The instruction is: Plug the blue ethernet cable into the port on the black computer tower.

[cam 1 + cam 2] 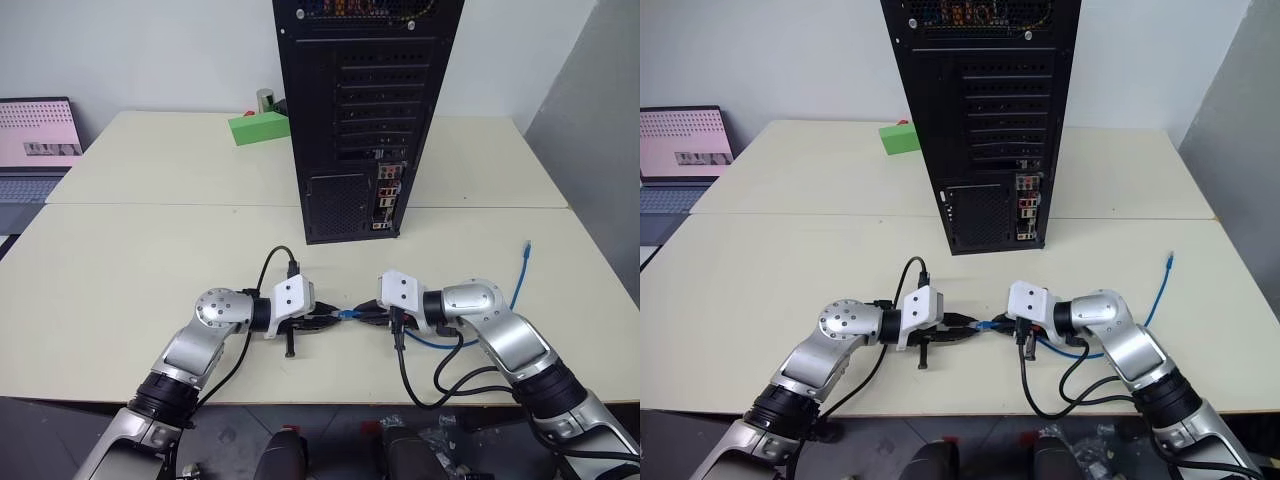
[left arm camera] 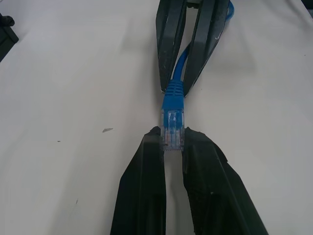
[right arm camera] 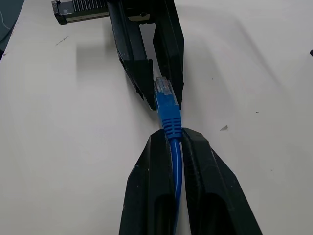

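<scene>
I am handing over the blue ethernet cable [image 2: 172,105]: my left gripper [image 2: 172,142] is pinching its plug, my right gripper [image 3: 172,134] is clamping its cord, and the left needs releasing before carrying the plug to the black computer tower [image 1: 365,110].

Head stereo pair looking down (shared table [image 1: 150,250]), wrist cameras close, facing each other.

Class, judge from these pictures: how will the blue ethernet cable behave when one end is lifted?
Probably floppy: the blue ethernet cable lies in loose curves on the table. Likely light, being thin. Its plug looks rigid, pinched between the left gripper fingertips.
</scene>
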You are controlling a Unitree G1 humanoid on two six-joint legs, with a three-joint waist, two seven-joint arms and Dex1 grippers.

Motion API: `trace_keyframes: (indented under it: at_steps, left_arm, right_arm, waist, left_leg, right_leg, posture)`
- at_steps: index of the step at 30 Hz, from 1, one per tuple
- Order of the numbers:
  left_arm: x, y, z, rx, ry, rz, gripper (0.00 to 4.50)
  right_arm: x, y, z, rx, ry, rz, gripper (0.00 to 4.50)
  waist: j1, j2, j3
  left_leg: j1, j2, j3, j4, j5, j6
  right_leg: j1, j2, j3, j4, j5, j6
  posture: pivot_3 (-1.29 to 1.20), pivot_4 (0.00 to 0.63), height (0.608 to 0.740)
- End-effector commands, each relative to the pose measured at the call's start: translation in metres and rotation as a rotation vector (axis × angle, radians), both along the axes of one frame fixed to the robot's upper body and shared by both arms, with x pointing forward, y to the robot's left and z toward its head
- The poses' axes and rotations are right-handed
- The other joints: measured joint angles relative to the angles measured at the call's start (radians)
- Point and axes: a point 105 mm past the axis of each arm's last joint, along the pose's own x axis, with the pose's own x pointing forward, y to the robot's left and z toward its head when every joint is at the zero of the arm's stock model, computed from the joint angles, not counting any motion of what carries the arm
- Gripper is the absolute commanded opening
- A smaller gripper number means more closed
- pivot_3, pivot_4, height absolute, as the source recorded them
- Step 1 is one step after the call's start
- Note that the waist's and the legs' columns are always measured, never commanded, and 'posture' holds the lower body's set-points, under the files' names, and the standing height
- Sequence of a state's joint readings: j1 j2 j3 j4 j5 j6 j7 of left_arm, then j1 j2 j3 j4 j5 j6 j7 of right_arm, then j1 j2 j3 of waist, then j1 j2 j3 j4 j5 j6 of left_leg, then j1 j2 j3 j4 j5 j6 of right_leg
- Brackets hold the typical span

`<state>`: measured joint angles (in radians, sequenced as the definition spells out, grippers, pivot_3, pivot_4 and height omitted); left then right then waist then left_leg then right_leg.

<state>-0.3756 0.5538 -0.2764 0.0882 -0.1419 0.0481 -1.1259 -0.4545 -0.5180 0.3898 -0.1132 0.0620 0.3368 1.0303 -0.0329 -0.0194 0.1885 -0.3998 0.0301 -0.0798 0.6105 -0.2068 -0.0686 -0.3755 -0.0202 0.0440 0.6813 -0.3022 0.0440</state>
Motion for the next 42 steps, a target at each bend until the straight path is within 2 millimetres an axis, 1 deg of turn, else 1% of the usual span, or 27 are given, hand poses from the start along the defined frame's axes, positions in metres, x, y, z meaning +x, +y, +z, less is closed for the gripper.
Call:
trace_keyframes:
  at_steps: [1, 2, 3, 5, 6, 8, 9, 10, 13, 16, 19, 21, 25, 28, 32, 42]
  left_arm:
    - [-0.002, -0.002, 0.008, -0.014, -0.043, -0.035, 0.25]
    - [-0.002, -0.002, 0.008, -0.013, -0.044, -0.038, 0.25]
    - [-0.003, -0.001, 0.008, -0.009, -0.046, -0.046, 0.25]
    - [-0.004, 0.0, 0.008, 0.001, -0.053, -0.06, 0.25]
    - [-0.005, 0.001, 0.008, 0.004, -0.058, -0.066, 0.25]
    - [-0.005, 0.001, 0.009, 0.006, -0.082, -0.074, 0.25]
    - [-0.005, 0.001, 0.01, 0.008, -0.107, -0.079, 0.25]
    - [-0.004, 0.001, 0.01, 0.013, -0.144, -0.084, 0.25]
    - [0.002, -0.001, 0.014, 0.009, -0.322, -0.071, 0.25]
    - [0.007, -0.002, 0.016, -0.024, -0.466, -0.045, 0.25]
    - [0.004, -0.003, 0.017, -0.008, -0.668, -0.097, 0.25]
    - [0.002, -0.004, 0.022, -0.017, -0.785, -0.126, 0.25]
    - [0.005, 0.003, 0.028, -0.026, -0.924, -0.118, 0.25]
    - [0.005, 0.005, 0.027, -0.017, -0.978, -0.138, 0.25]
    - [0.003, 0.004, 0.028, -0.036, -1.023, -0.15, 0.25]
    - [-0.002, 0.001, 0.025, -0.047, -1.075, -0.166, 0.25]
  right_arm:
    - [-0.001, -0.004, 0.021, -0.001, -0.069, 0.069, 1.13]
    - [-0.001, -0.006, 0.022, -0.007, -0.065, 0.075, 1.28]
    - [-0.002, -0.01, 0.023, -0.02, -0.065, 0.083, 1.61]
    - [-0.002, -0.02, 0.026, -0.045, -0.061, 0.094, 2.1]
    - [-0.002, -0.026, 0.029, -0.055, -0.057, 0.092, 2.26]
    - [-0.003, -0.036, 0.034, -0.052, -0.03, 0.079, 2.81]
    - [-0.003, -0.039, 0.037, -0.036, -0.014, 0.062, 3.02]
    - [-0.002, -0.041, 0.04, -0.009, 0.008, 0.038, 3.33]
    - [-0.008, -0.043, 0.048, 0.125, 0.138, -0.021, 3.94]
    - [-0.013, -0.039, 0.052, 0.228, 0.235, -0.06, 3.96]
    - [-0.016, -0.033, 0.049, 0.286, 0.304, -0.092, 3.96]
    - [-0.017, -0.028, 0.049, 0.314, 0.325, -0.108, 3.96]
    - [-0.015, -0.02, 0.045, 0.349, 0.361, -0.132, 3.96]
    - [-0.015, -0.015, 0.043, 0.361, 0.383, -0.133, 3.96]
    - [-0.013, -0.01, 0.041, 0.368, 0.4, -0.137, 3.96]
    - [-0.01, 0.0, 0.039, 0.412, 0.467, -0.138, 3.96]
  waist:
    - [0.0, 0.0, 0.0]
    - [0.0, 0.0, 0.0]
    - [0.0, 0.0, 0.0]
    - [0.0, 0.0, 0.0]
    - [0.001, 0.0, 0.0]
    - [0.001, 0.0, 0.0]
    - [0.0, 0.0, 0.0]
    - [0.0, 0.0, 0.0]
    - [0.0, 0.0, 0.0]
    - [0.001, 0.0, 0.0]
    - [0.001, 0.0, 0.0]
    - [0.002, 0.0, 0.0]
    - [0.003, 0.0, 0.0]
    - [0.001, 0.0, 0.0]
    - [0.002, 0.0, 0.0]
    - [0.001, 0.0, 0.0]
  left_leg:
    - [0.0, 0.0, 0.0, 0.0, 0.0, 0.0]
    - [0.0, 0.0, 0.0, 0.0, 0.0, 0.0]
    - [0.0, 0.0, 0.0, 0.0, 0.0, 0.0]
    - [0.0, 0.0, 0.0, 0.0, 0.0, 0.0]
    - [0.0, 0.0, 0.0, 0.0, 0.0, 0.0]
    - [0.0, 0.0, 0.0, 0.0, 0.0, 0.0]
    - [0.0, 0.0, 0.0, 0.0, 0.0, 0.0]
    - [0.0, 0.0, 0.0, 0.0, 0.0, 0.0]
    - [0.0, 0.0, 0.0, 0.0, 0.0, 0.0]
    - [0.0, 0.0, 0.0, 0.0, 0.0, 0.0]
    - [0.0, 0.0, 0.0, 0.0, 0.0, 0.0]
    - [0.0, 0.0, 0.0, 0.0, 0.0, 0.0]
    - [0.0, 0.0, 0.0, 0.0, 0.0, 0.0]
    - [0.0, 0.0, 0.0, 0.0, 0.0, 0.0]
    - [0.0, 0.0, 0.0, 0.0, 0.0, 0.0]
    - [0.0, -0.001, 0.0, 0.0, 0.0, 0.0]
  right_leg:
    - [0.0, 0.0, 0.0, 0.0, 0.0, 0.0]
    - [0.0, 0.0, 0.0, 0.0, 0.0, 0.0]
    - [0.0, 0.0, 0.0, 0.0, 0.0, 0.0]
    - [0.0, 0.0, 0.0, 0.0, 0.0, 0.0]
    - [0.0, 0.0, 0.0, 0.0, 0.0, 0.0]
    - [0.0, 0.0, 0.0, 0.0, 0.0, 0.0]
    - [0.0, 0.0, 0.0, 0.0, 0.0, 0.0]
    - [0.0, 0.0, 0.0, 0.0, 0.0, 0.0]
    - [0.0, 0.0, 0.0, 0.0, 0.0, 0.0]
    - [0.001, 0.0, 0.0, 0.0, 0.0, 0.0]
    - [0.0, 0.0, 0.0, 0.0, 0.0, 0.0]
    - [0.0, 0.0, 0.0, 0.0, 0.0, 0.0]
    - [0.0, -0.001, 0.0, 0.0, 0.0, 0.0]
    - [0.0, -0.001, 0.0, 0.0, 0.0, 0.0]
    - [0.0, -0.001, 0.0, 0.0, 0.0, 0.0]
    - [0.0, -0.001, -0.001, 0.0, 0.0, 0.0]
  posture:
    - [0.0, 0.15, 0.74]
    - [0.0, 0.15, 0.74]
    - [0.0, 0.15, 0.74]
    - [0.0, 0.15, 0.74]
    - [0.0, 0.15, 0.74]
    - [0.0, 0.15, 0.74]
    - [0.0, 0.15, 0.74]
    - [0.0, 0.15, 0.74]
    - [0.0, 0.15, 0.74]
    - [0.0, 0.15, 0.74]
    - [0.0, 0.15, 0.74]
    - [0.0, 0.15, 0.74]
    - [0.0, 0.15, 0.74]
    - [0.0, 0.15, 0.74]
    - [0.0, 0.15, 0.74]
    - [0.0, 0.15, 0.74]
